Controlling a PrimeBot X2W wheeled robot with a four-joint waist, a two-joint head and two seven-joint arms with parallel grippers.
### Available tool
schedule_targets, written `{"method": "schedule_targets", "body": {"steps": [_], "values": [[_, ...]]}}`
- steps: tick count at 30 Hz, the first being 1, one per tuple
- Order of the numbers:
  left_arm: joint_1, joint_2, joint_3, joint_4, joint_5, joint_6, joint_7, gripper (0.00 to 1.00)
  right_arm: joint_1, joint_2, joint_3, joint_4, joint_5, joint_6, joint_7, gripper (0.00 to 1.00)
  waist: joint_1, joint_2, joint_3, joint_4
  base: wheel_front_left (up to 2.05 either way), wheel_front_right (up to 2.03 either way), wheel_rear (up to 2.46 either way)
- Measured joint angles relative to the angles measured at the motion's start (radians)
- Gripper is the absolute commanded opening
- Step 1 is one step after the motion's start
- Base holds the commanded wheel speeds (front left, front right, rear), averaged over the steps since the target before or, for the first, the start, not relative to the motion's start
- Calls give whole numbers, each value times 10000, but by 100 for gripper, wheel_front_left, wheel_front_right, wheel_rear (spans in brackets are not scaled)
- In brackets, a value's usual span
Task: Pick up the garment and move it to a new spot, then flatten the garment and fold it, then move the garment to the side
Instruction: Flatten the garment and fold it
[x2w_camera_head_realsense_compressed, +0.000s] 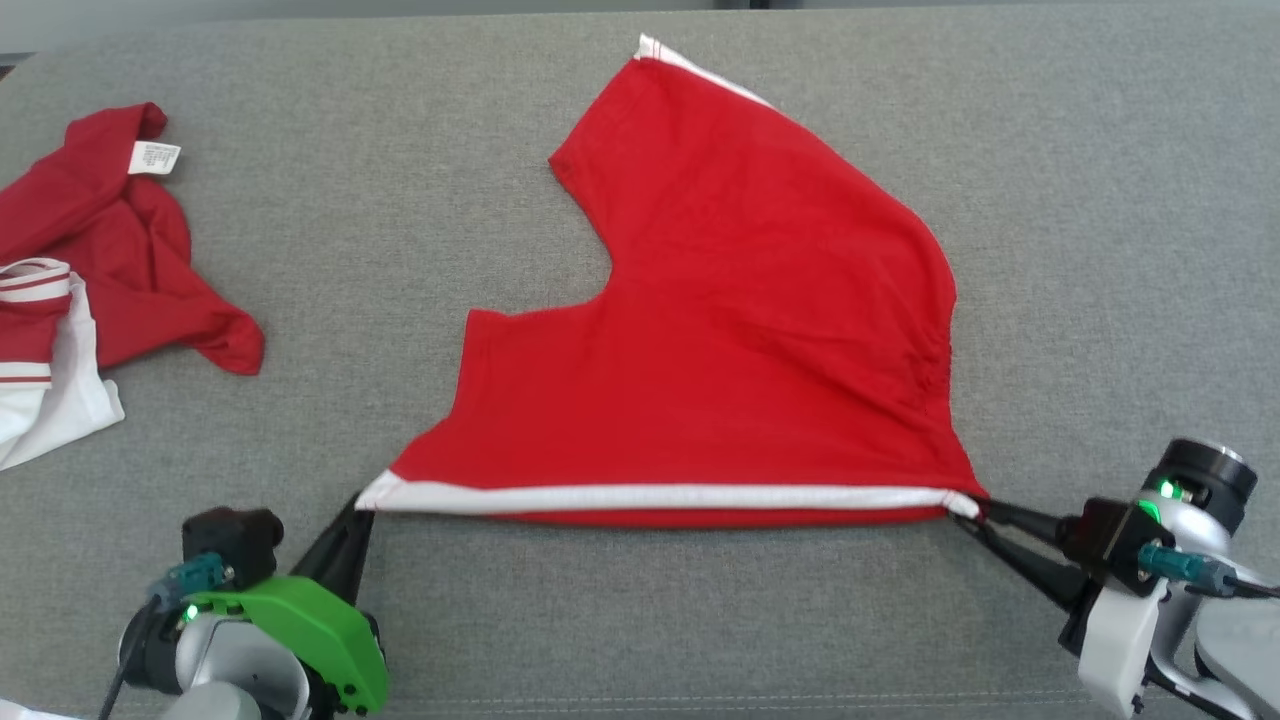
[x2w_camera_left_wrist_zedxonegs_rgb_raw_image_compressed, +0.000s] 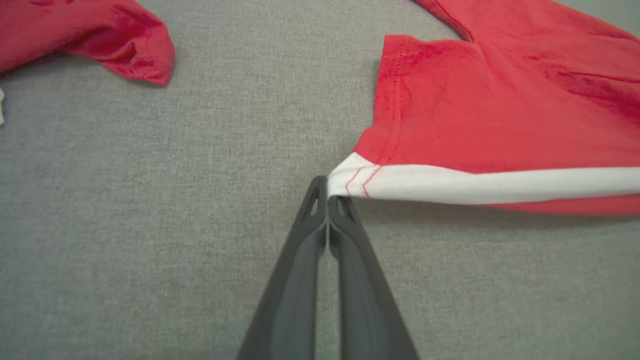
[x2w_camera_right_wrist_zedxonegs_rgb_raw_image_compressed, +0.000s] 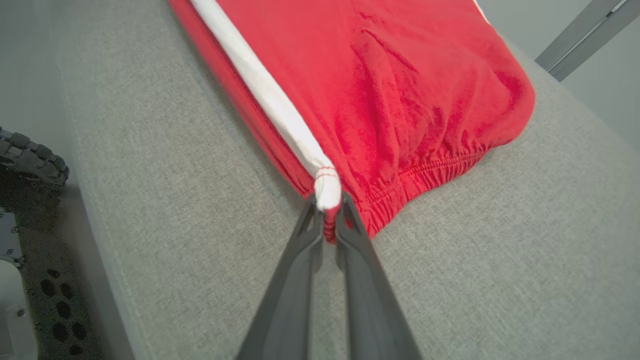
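**Head view.** Red garment (x2w_camera_head_realsense_compressed: 720, 330), seemingly a pair of shorts, laid nearly flat on the grey fabric surface (x2w_camera_head_realsense_compressed: 1100, 200), from the centre to right of centre. White stripe (x2w_camera_head_realsense_compressed: 650, 497) along the near edge, drawn straight between both grippers. Left gripper (x2w_camera_head_realsense_compressed: 362, 505) clamped on the stripe's left end, its base hidden behind a green housing (x2w_camera_head_realsense_compressed: 300, 625). Right gripper (x2w_camera_head_realsense_compressed: 978, 515) clamped on the stripe's right end, tips partly covered by cloth. At far left, a second red garment (x2w_camera_head_realsense_compressed: 120, 250), crumpled and cut off by the frame edge. White sewn-in label (x2w_camera_head_realsense_compressed: 157, 157) on it, print too small to read. Just below, white cloth with red bands (x2w_camera_head_realsense_compressed: 40, 380), likewise cut off.

**Left wrist view.** Dark fingers pressed together, pinching the very corner of the stripe. Two lines of red stitching across the stripe's end. Stitched leg hem (x2w_camera_left_wrist_zedxonegs_rgb_raw_image_compressed: 392, 90) above it. Shadow on the surface under the stripe. Remainder of the garment cut off at top and right.

**Right wrist view.** Fingers drawn close, gripping the bunched stripe end together with red fabric. Gathered elastic waistband (x2w_camera_right_wrist_zedxonegs_rgb_raw_image_compressed: 430, 167) beside the grip, heavily puckered. Far end of the garment out of frame. Dark machinery at the left edge, hard to make out.
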Motion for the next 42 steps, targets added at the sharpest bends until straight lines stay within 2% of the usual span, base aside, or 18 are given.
{"method": "schedule_targets", "body": {"steps": [5,8,12,17,20,25,31,36,42], "values": [[1102,138,-399,-10,-163,0,1003,0,1040,-182,437,-148,663,48,36,0,0,0,-396,234,0,0,0],[1550,136,-293,-226,-303,0,1162,0,1301,-261,516,-217,702,48,84,0,0,0,-539,343,0,0,0],[1626,144,201,-614,-303,0,1112,0,1284,31,368,-201,817,38,82,0,0,0,-563,266,0,0,0],[1599,167,535,-1597,-337,6,986,0,1295,520,-535,-497,1896,-384,73,0,0,0,-626,141,0,0,0],[1467,278,1091,-2472,-548,12,721,0,1266,878,-1572,-1241,2943,-681,27,0,0,0,-740,76,0,0,0],[659,612,2516,-4044,-535,12,79,0,948,1287,-3024,-3033,3933,-750,27,0,0,0,-1022,-72,0,0,0],[116,974,3325,-6119,-447,12,25,0,1068,1367,-3749,-4846,5304,-545,0,0,0,0,-1384,-325,0,0,0],[-234,1340,3877,-7586,-447,13,464,0,1576,1354,-4309,-6270,6487,-476,-2,0,0,0,-1555,-567,0,0,0],[-265,1471,4562,-8291,-493,13,1258,0,2525,792,-4341,-7202,7666,-391,0,0,0,0,-1612,-821,0,0,0]]}}
